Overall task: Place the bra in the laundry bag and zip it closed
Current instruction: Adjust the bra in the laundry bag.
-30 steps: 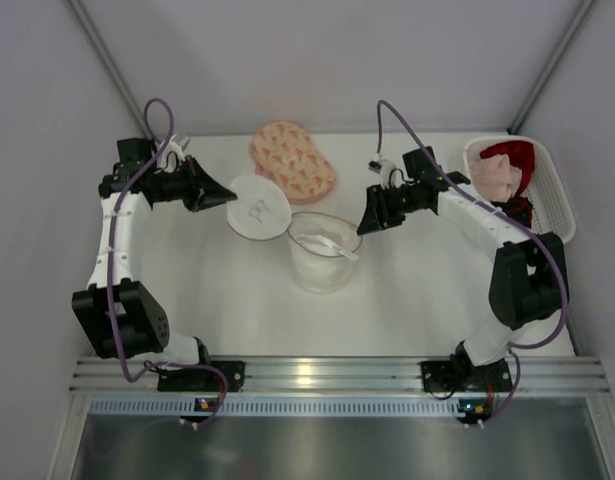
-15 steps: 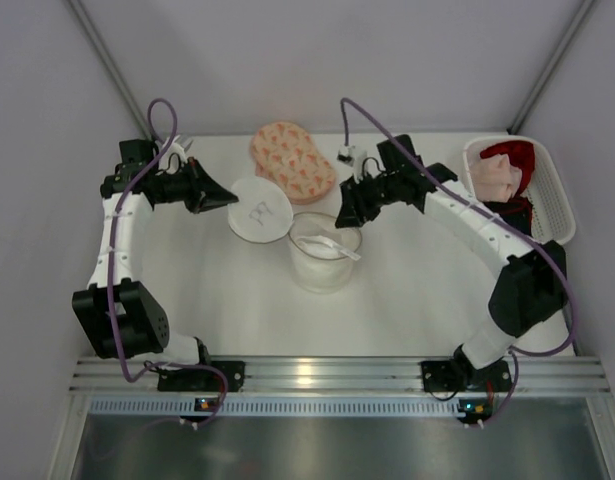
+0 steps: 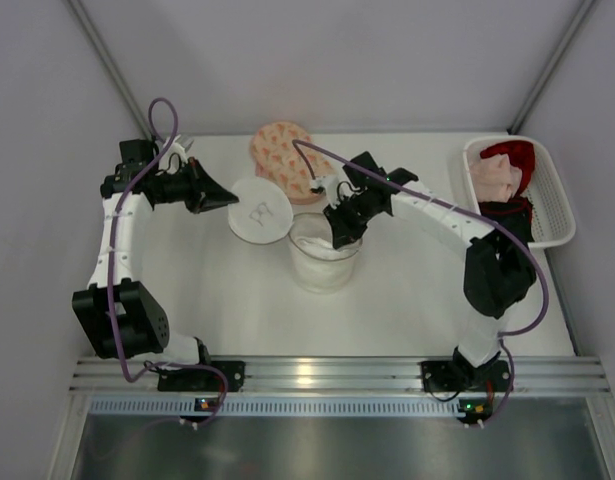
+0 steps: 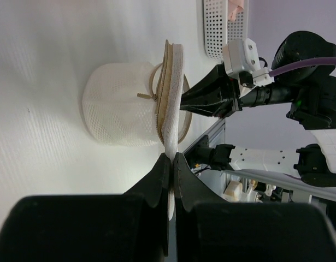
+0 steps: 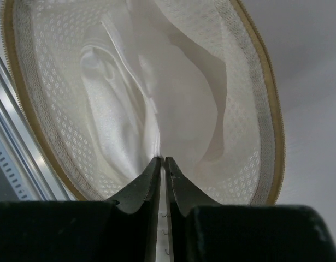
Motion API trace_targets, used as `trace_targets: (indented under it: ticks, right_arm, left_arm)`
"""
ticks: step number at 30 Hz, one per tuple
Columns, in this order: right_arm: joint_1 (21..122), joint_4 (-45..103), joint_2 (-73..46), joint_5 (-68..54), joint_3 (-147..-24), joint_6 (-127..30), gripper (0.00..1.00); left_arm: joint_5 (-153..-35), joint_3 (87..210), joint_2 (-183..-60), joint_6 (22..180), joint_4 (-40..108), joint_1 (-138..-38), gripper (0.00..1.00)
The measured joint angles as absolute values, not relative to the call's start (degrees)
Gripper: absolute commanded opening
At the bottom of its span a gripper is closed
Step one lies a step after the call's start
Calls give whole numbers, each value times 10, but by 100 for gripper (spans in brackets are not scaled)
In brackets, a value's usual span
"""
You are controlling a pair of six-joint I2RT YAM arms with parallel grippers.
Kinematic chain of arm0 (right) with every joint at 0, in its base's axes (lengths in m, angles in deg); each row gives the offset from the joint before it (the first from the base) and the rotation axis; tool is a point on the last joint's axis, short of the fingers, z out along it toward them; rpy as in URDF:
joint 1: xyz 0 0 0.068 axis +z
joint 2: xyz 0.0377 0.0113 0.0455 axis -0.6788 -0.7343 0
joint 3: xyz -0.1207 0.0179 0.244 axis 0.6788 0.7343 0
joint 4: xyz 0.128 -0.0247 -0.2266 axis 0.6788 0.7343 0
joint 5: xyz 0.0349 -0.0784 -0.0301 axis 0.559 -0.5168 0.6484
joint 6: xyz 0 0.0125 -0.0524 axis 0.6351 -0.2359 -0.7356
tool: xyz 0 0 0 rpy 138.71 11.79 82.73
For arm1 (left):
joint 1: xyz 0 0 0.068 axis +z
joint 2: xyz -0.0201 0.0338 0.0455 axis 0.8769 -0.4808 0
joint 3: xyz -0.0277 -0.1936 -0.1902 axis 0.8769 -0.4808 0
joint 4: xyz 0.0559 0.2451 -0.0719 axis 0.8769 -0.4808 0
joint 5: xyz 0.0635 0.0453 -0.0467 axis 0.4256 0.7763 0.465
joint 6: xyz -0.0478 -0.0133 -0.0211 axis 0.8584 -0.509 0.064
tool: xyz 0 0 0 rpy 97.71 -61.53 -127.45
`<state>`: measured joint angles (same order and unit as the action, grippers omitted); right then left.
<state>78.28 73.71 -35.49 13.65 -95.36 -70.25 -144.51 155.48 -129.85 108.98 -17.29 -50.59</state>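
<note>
The white mesh laundry bag [image 3: 322, 268] stands upright mid-table with its round lid [image 3: 259, 208] flipped open to the left. My left gripper [image 3: 231, 197] is shut on the lid's edge; in the left wrist view the lid's rim [image 4: 171, 82] runs straight into the left gripper [image 4: 172, 155]. A white satin bra [image 5: 124, 109] lies inside the bag [image 5: 241, 136]. My right gripper [image 3: 339, 238] reaches down into the bag's mouth. In its own wrist view the right gripper [image 5: 162, 159] is pinched on a fold of the bra, a strip with small hooks showing between the jaws.
A peach patterned padded piece [image 3: 292, 158] lies behind the bag. A white perforated basket [image 3: 552, 195] with red and pink garments [image 3: 507, 168] stands at the right edge. The zip pull [image 4: 146, 96] hangs on the bag's rim.
The right arm swung left from beside the bag to over its mouth and dipped in, and its jaws narrowed onto the bra. The left arm kept still, holding the lid.
</note>
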Motion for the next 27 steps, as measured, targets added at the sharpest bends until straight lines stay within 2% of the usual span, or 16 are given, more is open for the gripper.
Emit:
trace_targets:
  ticks: [2,14,23,25,27]
  right_arm:
    - [789,737,-355,135,-958,-707,0]
    - [802,679,-363,137,-995,-685,0]
    - [829,574,-392,112,-856,-623,0]
    - [829,561,-394,92,-830,-616,3]
    - [829,552,-396,76,-817,-608,13]
  left_arm:
    - [-1445,1555,-1299,1089,-173,-506,0]
    - [-1449,1555,-1299,1086,-174,-506,0]
    - [-1470,1563,-1301,1091,-179,-506,0]
    - [-1479,1576,-1302,1094,-179,-506,0]
    - [-1486,1591,-1302,1098,-180,-506,0]
